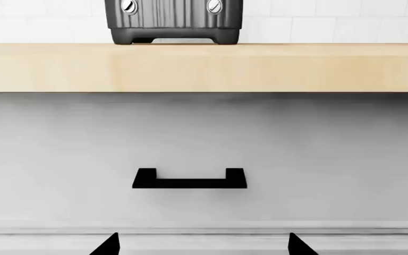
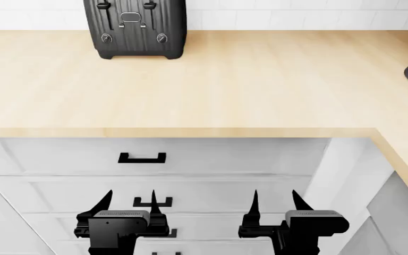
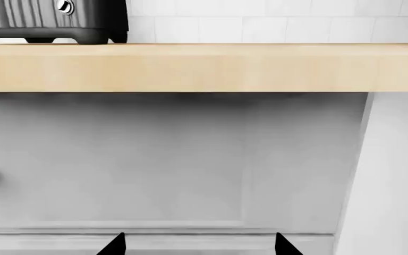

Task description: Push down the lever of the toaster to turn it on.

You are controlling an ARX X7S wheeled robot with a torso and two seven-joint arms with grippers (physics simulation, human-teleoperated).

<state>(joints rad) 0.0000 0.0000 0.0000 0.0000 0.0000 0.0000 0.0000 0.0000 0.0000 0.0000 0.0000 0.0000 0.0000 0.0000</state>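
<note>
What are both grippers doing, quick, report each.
Left gripper: open, holding nothing, in front of the drawers.
Right gripper: open, holding nothing.

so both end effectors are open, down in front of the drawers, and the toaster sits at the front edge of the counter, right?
Not the last part. The head view shows the toaster at the back of the counter, against the tiled wall. Left end effector and right end effector are open, by the drawers.

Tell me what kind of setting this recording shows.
Probably a simulated kitchen: a boxy black ribbed toaster on a light wooden countertop, white drawers with black handles below, white tiled wall behind.
</note>
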